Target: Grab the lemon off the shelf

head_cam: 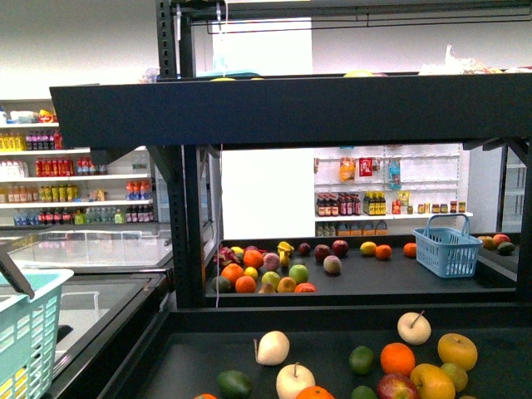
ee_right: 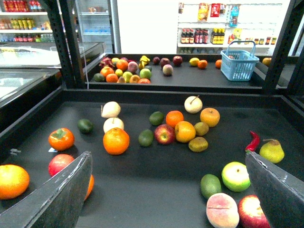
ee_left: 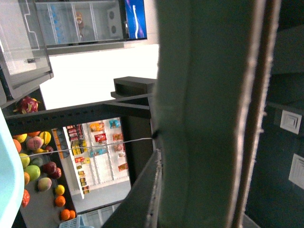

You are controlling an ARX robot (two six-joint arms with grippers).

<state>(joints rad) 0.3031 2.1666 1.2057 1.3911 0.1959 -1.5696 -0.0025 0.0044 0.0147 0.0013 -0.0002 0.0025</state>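
The shelf is a black tiered stand; its near tray (head_cam: 208, 353) (ee_right: 156, 185) and far tray (head_cam: 391, 278) hold mixed fruit. A small yellow lemon-like fruit (head_cam: 368, 248) (ee_right: 194, 61) lies on the far tray. Two larger yellow-orange fruits (ee_right: 185, 131) sit mid near tray; I cannot tell which is the lemon. My right gripper (ee_right: 166, 199) hangs open over the near tray with nothing between its fingers (ee_right: 57, 194). My left gripper (ee_left: 204, 199) is shut on the handle of a mint-green basket (head_cam: 25, 341) (ee_left: 5, 166) at the lower left.
A blue basket (head_cam: 447, 249) (ee_right: 239, 64) stands on the far tray's right. A black upright post (head_cam: 191, 224) and the top tier's front lip (head_cam: 291, 108) frame the opening. Glass-topped freezers (head_cam: 91, 249) lie to the left. Store shelving with bottles (head_cam: 391, 204) lines the back.
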